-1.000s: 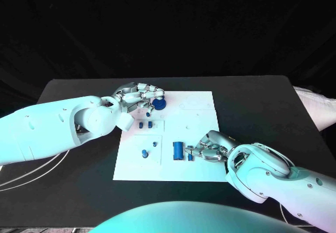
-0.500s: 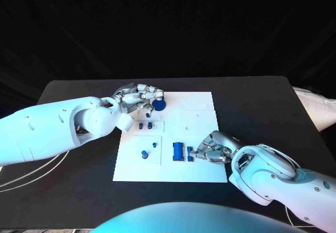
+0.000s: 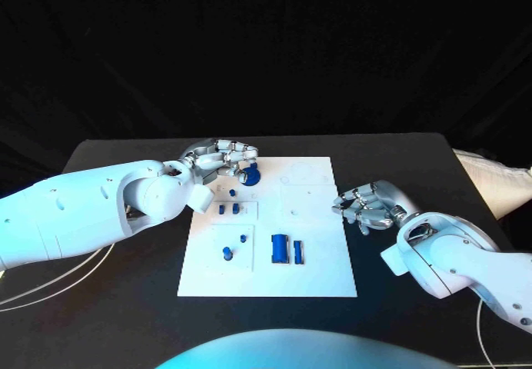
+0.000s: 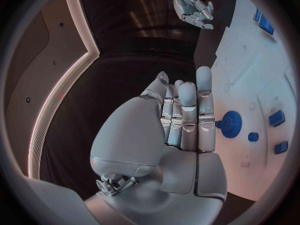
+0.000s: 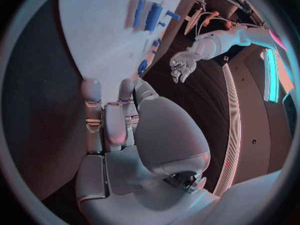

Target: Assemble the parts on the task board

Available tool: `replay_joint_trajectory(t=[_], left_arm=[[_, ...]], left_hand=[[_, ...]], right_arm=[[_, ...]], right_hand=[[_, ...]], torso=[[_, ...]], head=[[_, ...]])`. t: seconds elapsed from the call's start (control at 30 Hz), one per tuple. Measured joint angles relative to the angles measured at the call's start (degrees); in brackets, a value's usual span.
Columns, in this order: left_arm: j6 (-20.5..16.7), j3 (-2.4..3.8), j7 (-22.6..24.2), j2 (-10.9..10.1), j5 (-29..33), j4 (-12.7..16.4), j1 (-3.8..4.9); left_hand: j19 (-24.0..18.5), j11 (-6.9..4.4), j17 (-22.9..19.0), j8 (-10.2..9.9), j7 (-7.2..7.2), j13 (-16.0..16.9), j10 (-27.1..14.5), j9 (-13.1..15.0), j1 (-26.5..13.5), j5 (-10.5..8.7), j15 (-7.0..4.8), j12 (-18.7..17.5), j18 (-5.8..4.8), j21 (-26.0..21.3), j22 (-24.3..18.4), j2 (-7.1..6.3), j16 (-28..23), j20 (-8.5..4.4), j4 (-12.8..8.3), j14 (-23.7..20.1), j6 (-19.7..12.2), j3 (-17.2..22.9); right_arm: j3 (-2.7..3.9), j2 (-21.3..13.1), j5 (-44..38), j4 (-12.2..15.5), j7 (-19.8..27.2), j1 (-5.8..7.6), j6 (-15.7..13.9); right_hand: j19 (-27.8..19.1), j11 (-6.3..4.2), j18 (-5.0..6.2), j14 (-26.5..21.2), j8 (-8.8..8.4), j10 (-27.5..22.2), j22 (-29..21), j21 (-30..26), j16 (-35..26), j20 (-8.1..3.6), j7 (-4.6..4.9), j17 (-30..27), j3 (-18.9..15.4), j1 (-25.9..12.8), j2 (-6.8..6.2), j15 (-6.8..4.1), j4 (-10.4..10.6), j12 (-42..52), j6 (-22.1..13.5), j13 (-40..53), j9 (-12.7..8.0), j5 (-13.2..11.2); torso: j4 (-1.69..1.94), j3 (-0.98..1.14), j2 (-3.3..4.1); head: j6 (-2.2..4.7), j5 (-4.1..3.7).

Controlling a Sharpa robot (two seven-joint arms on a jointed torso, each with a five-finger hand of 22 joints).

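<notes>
right robot hand point(image 3: 369, 206) empty beside board point(image 3: 316, 231); long blue part point(image 3: 280, 248) lies lengthwise.

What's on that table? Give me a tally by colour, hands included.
Blue parts: 8
White board: 1
Silver hands: 2, the left hand and the right hand
Total: 11
</notes>
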Motion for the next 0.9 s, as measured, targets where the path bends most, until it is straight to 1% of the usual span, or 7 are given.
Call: replay_joint_trajectory(t=[0.1,0.2,0.3,0.4,0.57,0.73,0.9], left_arm=[[-0.8,-0.14,0.7,0.9,1.6,-1.2,-0.38],[-2.0,-0.18,1.9,2.0,3.7,-2.6,-0.69],[-3.3,-0.20,3.4,3.1,5.9,-4.4,-0.98],[-4.5,-0.25,5.0,4.1,8.1,-6.5,-1.45],[-6.1,-0.28,7.6,5.3,10.6,-9.9,-2.00],[-7.3,-0.26,9.8,6.8,12.0,-12.3,-3.32],[-8.6,-0.29,11.6,8.0,12.9,-13.5,-4.16]], left_hand=[[-3.3,1.20,-3.5,-0.9,1.19,-1.0,-1.8,-0.7,0.0,0.00,1.11,-1.4,0.01,-2.7,-1.5,0.00,-4.3,0.92,0.2,-4.5,-1.4,0.2],[-8.6,2.52,-7.1,-2.4,2.33,-2.7,-4.1,-1.7,0.0,0.00,2.67,-3.6,0.00,-7.2,-4.2,0.00,-11.3,2.17,0.6,-10.1,-2.9,0.6],[-14.1,3.38,-11.6,-3.8,2.52,-4.7,-5.0,-2.5,0.3,0.00,4.36,-5.9,0.00,-12.4,-8.2,0.26,-20.6,3.77,1.2,-14.3,-3.1,1.2],[-19.1,4.13,-15.8,-6.0,2.80,-7.2,-3.9,-3.3,0.4,-0.12,5.65,-8.8,0.01,-18.2,-13.6,0.38,-29.6,5.54,2.0,-14.7,-2.3,2.0],[-22.8,4.20,-20.1,-9.5,2.32,-10.1,-1.2,-3.4,0.7,-0.12,7.20,-13.6,0.00,-21.7,-20.7,0.06,-39.1,8.04,2.7,-13.7,-0.2,3.3],[-22.7,4.28,-22.6,-12.5,2.43,-10.2,0.5,-3.4,0.8,-0.12,7.53,-17.5,0.00,-21.7,-25.9,-0.08,-44.7,8.33,3.1,-11.7,1.4,4.3],[-22.5,4.36,-23.8,-14.0,2.38,-10.2,1.1,-3.4,1.1,-0.12,7.60,-19.3,0.00,-21.7,-28.7,-0.30,-47.3,8.53,3.3,-11.0,2.0,4.7]], right_arm=[[0.00,1.4,8.3,-4.0,6.7,0.75,-1.2],[-0.02,3.3,16.6,-8.3,13.6,1.43,-1.3],[-0.01,5.7,24.2,-12.9,19.7,2.09,-0.6],[0.02,8.8,31.0,-17.6,24.8,2.65,1.2],[0.13,12.5,38.7,-23.5,30.7,3.41,5.2],[0.14,15.1,42.5,-28.4,34.0,3.84,9.2],[0.14,16.3,44.2,-31.8,35.7,4.34,12.2]], right_hand=[[-3.9,1.12,0.03,-6.7,0.00,-2.5,-6.1,-7.8,-20.4,1.05,1.21,-19.0,2.9,1.9,0.05,1.26,-0.1,-8.4,-1.4,-8.3,-1.6,-0.9],[-6.8,2.83,0.02,-11.1,-0.28,-4.9,-10.4,-14.2,-32.9,2.48,2.64,-27.0,5.8,2.6,-0.53,2.98,0.0,-15.9,-2.8,-16.9,-3.4,-1.2],[-12.4,4.83,0.01,-17.9,-0.28,-7.7,-14.9,-21.8,-45.0,4.76,4.35,-34.2,8.2,2.7,-1.76,6.14,0.6,-21.4,-4.3,-24.2,-5.5,-1.2],[-15.6,6.17,-0.62,-21.9,-0.28,-8.4,-18.9,-28.0,-53.8,6.84,5.02,-40.5,10.1,1.9,-2.84,8.53,0.4,-22.9,-4.9,-30.4,-7.5,-2.1],[-13.6,6.92,-0.14,-19.8,-0.28,-7.8,-24.0,-34.2,-60.7,9.55,5.31,-48.2,12.0,0.0,-3.46,9.31,-1.6,-22.9,-4.8,-39.3,-10.9,-4.4],[-10.8,6.83,0.36,-16.8,-0.28,-6.8,-26.4,-36.7,-62.8,9.33,5.12,-51.6,12.7,-1.3,-2.56,8.95,-3.6,-22.9,-4.2,-43.6,-12.8,-5.6],[-9.6,6.69,0.35,-15.5,-0.28,-6.2,-27.9,-38.2,-63.8,9.12,4.85,-53.2,13.0,-2.0,-2.18,8.69,-4.9,-22.9,-4.0,-45.8,-13.8,-5.6]], torso=[[-0.20,-0.13,-0.63],[-0.48,-0.34,-1.40],[-0.82,-0.59,-2.14],[-1.27,-0.86,-3.02],[-1.96,-1.26,-4.35],[-2.15,-1.40,-5.35],[-2.04,-1.44,-5.99]], head=[[0.54,0.14],[1.78,0.15],[3.22,0.03],[4.83,0.03],[6.95,0.22],[8.29,0.21],[9.50,0.20]])
